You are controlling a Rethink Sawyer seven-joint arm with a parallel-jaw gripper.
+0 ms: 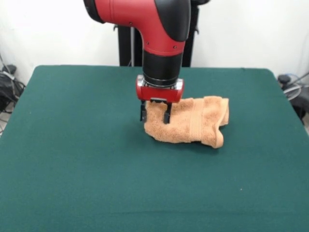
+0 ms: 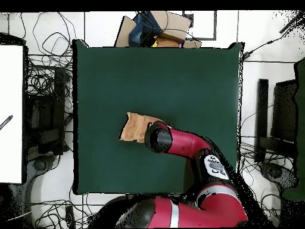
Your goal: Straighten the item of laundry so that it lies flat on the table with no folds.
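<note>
Front and overhead views of a Sawyer arm (image 1: 161,34) over a green tabletop (image 1: 72,159). The towel (image 1: 195,123), light orange-tan terry cloth with a woven band running across it, lies near the middle of the tabletop, bunched and folded over on itself rather than spread flat; its end farthest from the hand is doubled into a thick rolled edge. In the front view the hand (image 1: 154,115) stands at the towel's left end, pointing straight down below the red wrist block. Its two dark fingers (image 1: 167,115) are apart, with a clear gap between them, and they straddle the towel's left corner: the right finger lies against the cloth, the left finger at or just beyond the cloth's edge. The fingertips reach down to about the level of the towel's upper surface; whether they press on it cannot be told, but they grip no cloth. The rest of the towel extends to the right of the hand in this view, resting on the tabletop.

In the overhead view the arm's black wrist end (image 2: 158,137) covers one end of the towel (image 2: 134,126), and the hand itself is hidden beneath it. The uncovered part of the towel projects from under the wrist toward the left side of the tabletop (image 2: 179,77), well clear of every edge
</note>
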